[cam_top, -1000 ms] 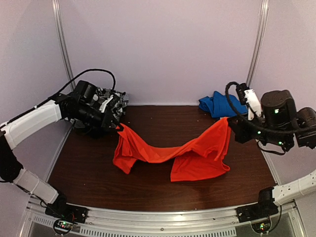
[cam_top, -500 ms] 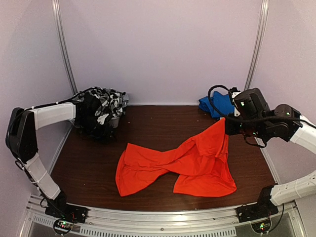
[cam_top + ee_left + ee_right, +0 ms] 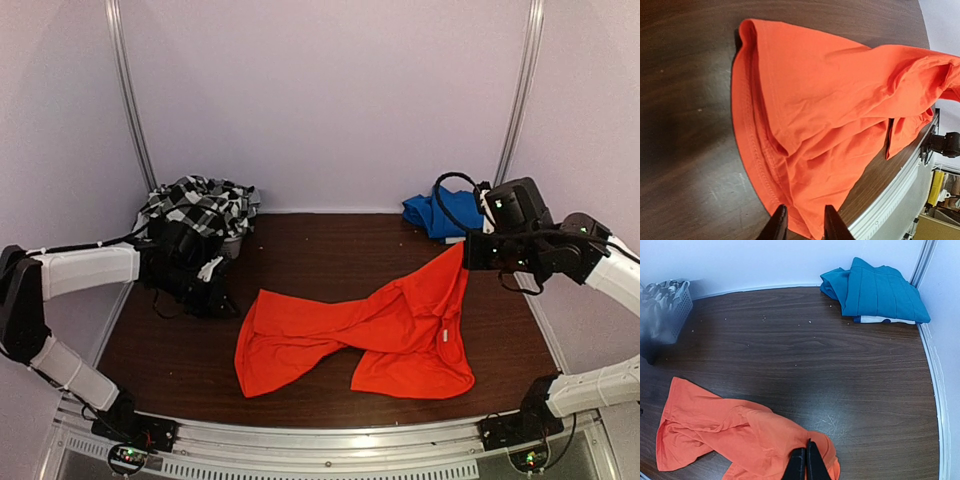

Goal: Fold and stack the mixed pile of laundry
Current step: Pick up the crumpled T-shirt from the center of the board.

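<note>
A bright orange-red shirt (image 3: 370, 335) lies crumpled across the middle of the table. Its right corner is lifted, and my right gripper (image 3: 466, 250) is shut on it; the wrist view shows the pinched fold at the right gripper (image 3: 806, 460) with the rest of the shirt (image 3: 725, 430) trailing left. My left gripper (image 3: 222, 303) hovers low at the shirt's left edge. In the left wrist view this gripper (image 3: 804, 226) has its jaws apart over the stitched hem of the shirt (image 3: 830, 110). A black-and-white checked garment (image 3: 200, 205) is heaped in the back-left corner.
The checked garment sits in a white slatted basket (image 3: 670, 305) at the back left. A folded blue garment (image 3: 440, 212) (image 3: 880, 290) lies in the back-right corner. Walls close the table on three sides; a metal rail (image 3: 320, 445) runs along the front.
My left gripper let go of the shirt's left corner, which dropped flat on the table. The left arm swung back toward the basket, then down to the shirt's left edge. The right gripper kept its hold.
</note>
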`<action>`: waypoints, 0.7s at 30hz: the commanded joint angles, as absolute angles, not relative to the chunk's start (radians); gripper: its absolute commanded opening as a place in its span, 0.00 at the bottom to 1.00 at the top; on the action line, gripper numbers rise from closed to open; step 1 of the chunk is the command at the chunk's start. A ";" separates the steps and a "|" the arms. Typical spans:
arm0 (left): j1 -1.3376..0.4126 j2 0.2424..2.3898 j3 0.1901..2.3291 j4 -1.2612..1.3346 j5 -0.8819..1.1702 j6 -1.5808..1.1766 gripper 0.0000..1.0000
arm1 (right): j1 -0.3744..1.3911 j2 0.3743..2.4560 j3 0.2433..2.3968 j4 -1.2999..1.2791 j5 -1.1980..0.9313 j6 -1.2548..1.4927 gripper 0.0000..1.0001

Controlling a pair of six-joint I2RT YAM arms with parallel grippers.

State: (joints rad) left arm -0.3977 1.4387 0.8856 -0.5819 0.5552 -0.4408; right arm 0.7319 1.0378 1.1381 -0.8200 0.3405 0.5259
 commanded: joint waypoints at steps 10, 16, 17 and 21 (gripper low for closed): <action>-0.529 1.567 0.832 -0.312 0.643 -0.670 0.20 | 0.707 1.047 1.136 -0.784 0.302 0.510 0.00; -0.529 1.678 0.838 -0.269 0.626 -0.709 0.22 | 0.700 1.032 1.128 -0.795 0.302 0.510 0.00; -0.529 1.693 0.837 -0.264 0.625 -0.718 0.22 | 0.698 1.030 1.129 -0.799 0.302 0.511 0.00; -0.528 1.719 0.832 -0.265 0.587 -0.752 0.29 | 0.696 1.019 1.129 -0.814 0.306 0.512 0.00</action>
State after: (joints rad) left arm -0.5320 1.7039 0.8410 -0.3119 0.6189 -0.7013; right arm 0.7055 1.0470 1.1366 -0.7979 0.2955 0.5198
